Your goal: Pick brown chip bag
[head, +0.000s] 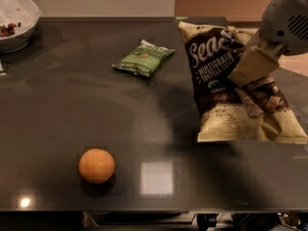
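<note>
The brown chip bag hangs on the right side of the dark table, dark brown in the middle with cream ends and white "Multigrain" lettering. It is lifted off the surface and casts a shadow below it. My gripper comes in from the upper right on the grey arm and is shut on the bag's right middle part. Its cream fingers press against the bag's front.
A small green snack bag lies left of the chip bag, at the table's far middle. An orange sits near the front left. A white bowl with dark bits stands at the far left corner. The table's front edge runs along the bottom.
</note>
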Controlling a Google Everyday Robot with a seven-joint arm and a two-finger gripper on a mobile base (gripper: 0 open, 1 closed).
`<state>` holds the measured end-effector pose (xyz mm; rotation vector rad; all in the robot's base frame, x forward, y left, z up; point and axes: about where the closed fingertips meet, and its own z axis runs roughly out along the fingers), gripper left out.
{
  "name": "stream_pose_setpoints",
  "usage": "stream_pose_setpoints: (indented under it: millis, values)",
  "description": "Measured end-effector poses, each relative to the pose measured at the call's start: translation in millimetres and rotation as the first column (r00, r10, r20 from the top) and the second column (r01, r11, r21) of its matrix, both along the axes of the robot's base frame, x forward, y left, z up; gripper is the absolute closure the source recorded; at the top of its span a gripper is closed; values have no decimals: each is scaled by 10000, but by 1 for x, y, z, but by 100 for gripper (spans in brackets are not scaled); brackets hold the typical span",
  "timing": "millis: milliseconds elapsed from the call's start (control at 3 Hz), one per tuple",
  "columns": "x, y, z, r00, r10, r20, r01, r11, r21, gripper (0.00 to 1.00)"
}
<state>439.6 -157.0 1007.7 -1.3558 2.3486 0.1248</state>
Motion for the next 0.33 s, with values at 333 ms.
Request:
stream_pose_setpoints:
  millis: [333]
  values:
    - [0,0,0,10000,0,2,0,10000,0,100]
